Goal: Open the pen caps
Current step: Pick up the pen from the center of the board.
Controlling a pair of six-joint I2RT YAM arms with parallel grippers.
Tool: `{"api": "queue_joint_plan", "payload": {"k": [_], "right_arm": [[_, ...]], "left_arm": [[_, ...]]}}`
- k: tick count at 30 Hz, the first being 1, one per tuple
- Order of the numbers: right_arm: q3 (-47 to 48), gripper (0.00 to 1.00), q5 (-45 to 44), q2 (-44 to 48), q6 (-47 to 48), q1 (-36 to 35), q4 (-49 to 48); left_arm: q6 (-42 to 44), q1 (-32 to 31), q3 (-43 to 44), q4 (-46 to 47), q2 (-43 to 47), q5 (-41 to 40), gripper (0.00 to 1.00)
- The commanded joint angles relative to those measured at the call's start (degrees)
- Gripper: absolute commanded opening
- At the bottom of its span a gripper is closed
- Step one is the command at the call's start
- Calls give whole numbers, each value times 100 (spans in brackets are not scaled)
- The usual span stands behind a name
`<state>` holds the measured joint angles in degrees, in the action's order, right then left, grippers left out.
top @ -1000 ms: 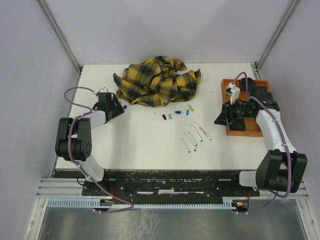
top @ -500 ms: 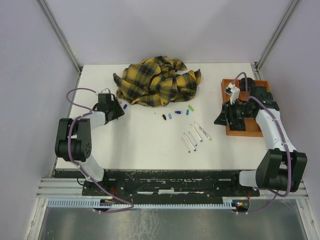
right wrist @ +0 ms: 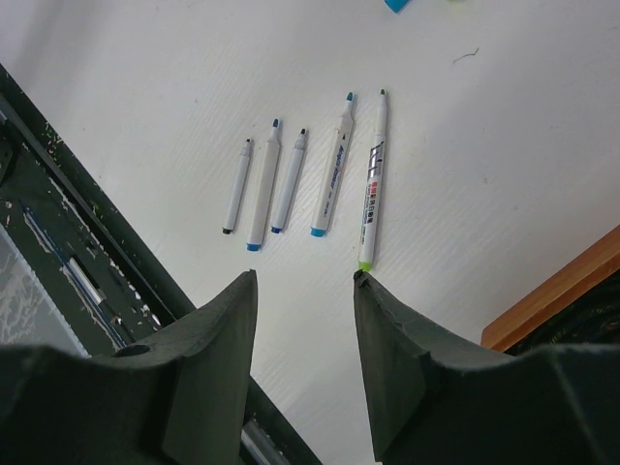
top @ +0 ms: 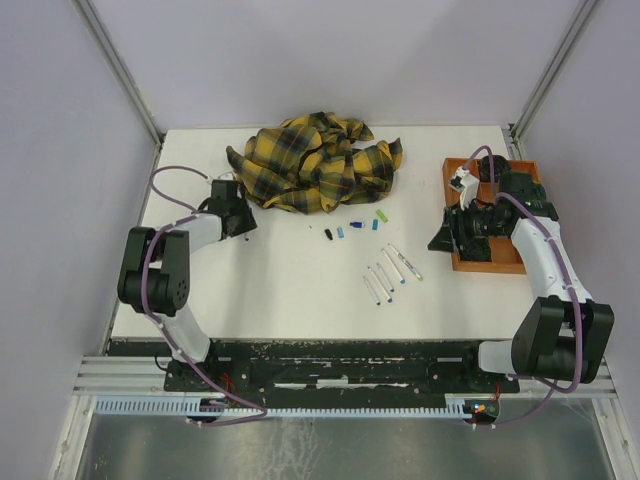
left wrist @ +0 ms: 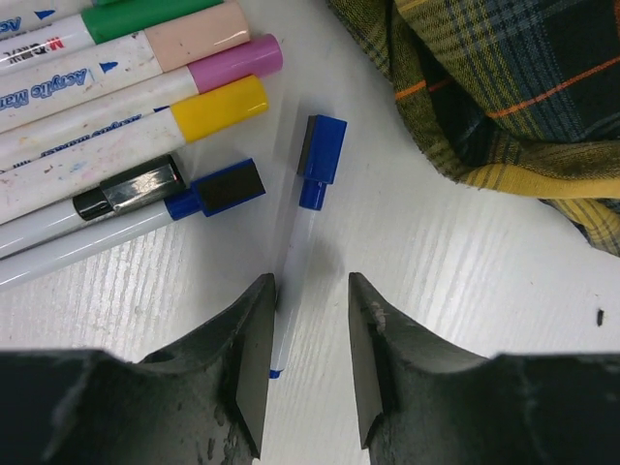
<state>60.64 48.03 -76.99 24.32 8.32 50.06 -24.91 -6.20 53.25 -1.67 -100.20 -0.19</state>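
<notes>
Blue-capped pen (left wrist: 298,237) straddled by half-open left tool (left wrist: 310,291) | right tool (right wrist: 303,281) half-open above white table (right wrist: 484,145)

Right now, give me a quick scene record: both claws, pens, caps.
left claw: open, jaws straddling a blue-capped pen beside the plaid cloth
right claw: open, empty, over the wooden tray left edge
capped markers: several lying next to that pen
uncapped pens: five in a row, mid-table
loose caps: five, between the row and the cloth
</notes>
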Motion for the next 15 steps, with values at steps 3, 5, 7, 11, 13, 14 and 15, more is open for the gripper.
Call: {"api": "queue_joint_plan", "payload": {"k": [3,5,7,11,13,14,15], "right_arm": [[216,52,189,-24,92,12,-41],[218,52,198,-19,105,15,-41],[214,52,198,-4,102,12,-28],[220,52,206,1,103,16,-23],[227,52,207,9,100,14,-22],[226,52,215,24,102,12,-23],[226,52,228,33,101,19,-23]], "left_arm": [[448,-291,164,-1106,-334,-1093,36],[498,-322,222,-1213,-399,-1196,31],[529,-363,282,-1298,-484,-1244,29],[569,-417,375,-1377,-622,-1172,24],[591,-419,424,-1417,-676,-1151,22],[604,-418,442,-1429,-698,-1146,22],[609,-420,455,-1446,-714,-1142,20]]}}
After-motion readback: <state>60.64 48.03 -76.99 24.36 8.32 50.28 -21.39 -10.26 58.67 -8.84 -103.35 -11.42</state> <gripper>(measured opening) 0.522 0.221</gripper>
